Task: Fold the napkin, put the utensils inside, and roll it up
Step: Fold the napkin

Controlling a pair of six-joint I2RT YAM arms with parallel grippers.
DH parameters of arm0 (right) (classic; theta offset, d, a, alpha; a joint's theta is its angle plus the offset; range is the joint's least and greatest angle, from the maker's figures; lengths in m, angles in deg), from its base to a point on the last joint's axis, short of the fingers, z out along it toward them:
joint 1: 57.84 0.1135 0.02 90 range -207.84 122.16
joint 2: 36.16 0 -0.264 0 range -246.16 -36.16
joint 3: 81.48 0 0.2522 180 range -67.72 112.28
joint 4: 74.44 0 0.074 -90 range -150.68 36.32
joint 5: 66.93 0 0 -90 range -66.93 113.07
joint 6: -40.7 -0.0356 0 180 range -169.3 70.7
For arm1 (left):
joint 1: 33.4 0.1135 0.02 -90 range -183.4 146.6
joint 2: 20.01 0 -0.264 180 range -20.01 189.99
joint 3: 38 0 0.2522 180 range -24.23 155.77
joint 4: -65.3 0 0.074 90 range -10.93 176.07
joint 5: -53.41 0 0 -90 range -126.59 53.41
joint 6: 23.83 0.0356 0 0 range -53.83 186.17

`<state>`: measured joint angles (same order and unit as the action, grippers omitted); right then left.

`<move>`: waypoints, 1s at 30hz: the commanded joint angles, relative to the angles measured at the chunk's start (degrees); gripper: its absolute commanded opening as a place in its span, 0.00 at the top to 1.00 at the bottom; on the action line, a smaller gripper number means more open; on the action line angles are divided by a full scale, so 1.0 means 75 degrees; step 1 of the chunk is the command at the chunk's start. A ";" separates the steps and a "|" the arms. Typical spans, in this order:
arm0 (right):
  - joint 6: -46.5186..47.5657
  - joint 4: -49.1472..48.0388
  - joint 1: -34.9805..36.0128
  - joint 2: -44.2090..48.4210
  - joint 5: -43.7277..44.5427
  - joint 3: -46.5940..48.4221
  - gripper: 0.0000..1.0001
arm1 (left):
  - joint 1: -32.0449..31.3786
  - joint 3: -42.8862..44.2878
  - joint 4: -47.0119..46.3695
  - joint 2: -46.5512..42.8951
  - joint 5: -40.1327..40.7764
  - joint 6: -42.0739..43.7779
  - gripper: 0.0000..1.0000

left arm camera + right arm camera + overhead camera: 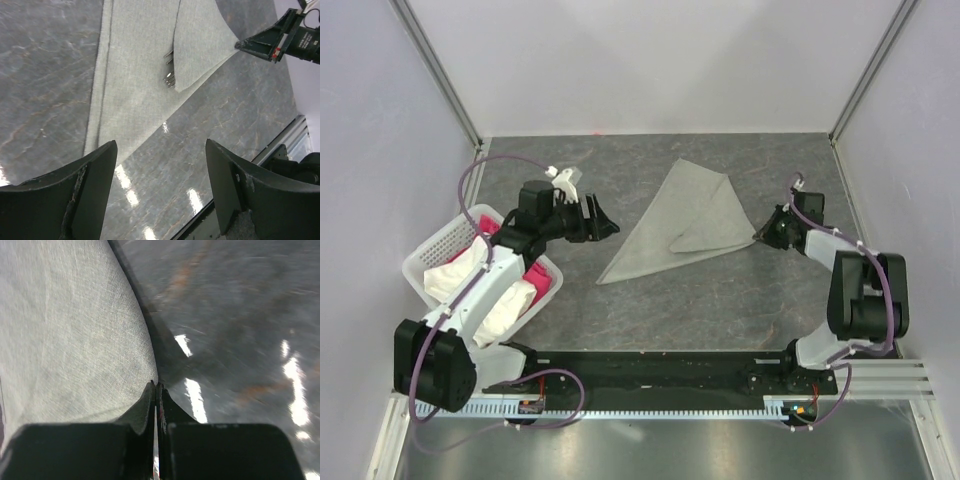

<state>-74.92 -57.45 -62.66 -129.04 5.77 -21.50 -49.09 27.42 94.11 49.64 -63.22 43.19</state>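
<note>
Work surface: dark grey tabletop [720, 300] with pale marbled veining. Plain white panels enclose it: back wall [650, 60], left wall [370, 150], right wall [920, 120]. A metal post [438, 75] stands at each rear corner. Bright glare patches [125, 182] lie on the tabletop. A slotted metal rail [880, 375] runs along the near edge.

Grey napkin [135, 90] over utensils [170, 78], R end effector [240, 45] at corner

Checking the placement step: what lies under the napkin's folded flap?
Under the flap of the napkin, only the ends of the utensils show; the rest is covered, their number unclear.
</note>
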 commanded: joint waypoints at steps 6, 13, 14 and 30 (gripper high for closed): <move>-0.0439 0.0975 -0.0821 0.1812 0.2786 -0.0654 1.00 | -0.1657 -0.0571 -0.1092 0.0356 0.1230 -0.1002 0.21; -0.0356 0.1140 -0.1127 0.2095 0.2893 -0.0959 0.94 | -0.2584 -0.1192 -0.1163 0.0558 0.2108 -0.1329 0.25; -0.0345 0.1175 -0.1150 0.2083 0.2893 -0.0924 0.85 | -0.2678 -0.1378 -0.1186 0.0569 0.2284 -0.1400 0.26; -0.0216 0.1234 -0.1139 0.2775 0.1487 -0.0139 0.28 | -0.3136 -0.1861 -0.1479 0.1693 0.2707 -0.2032 0.36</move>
<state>-76.91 -47.48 -71.10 -110.01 21.38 -26.00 -72.43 12.98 85.57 60.02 -44.05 31.23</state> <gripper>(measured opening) 0.711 0.630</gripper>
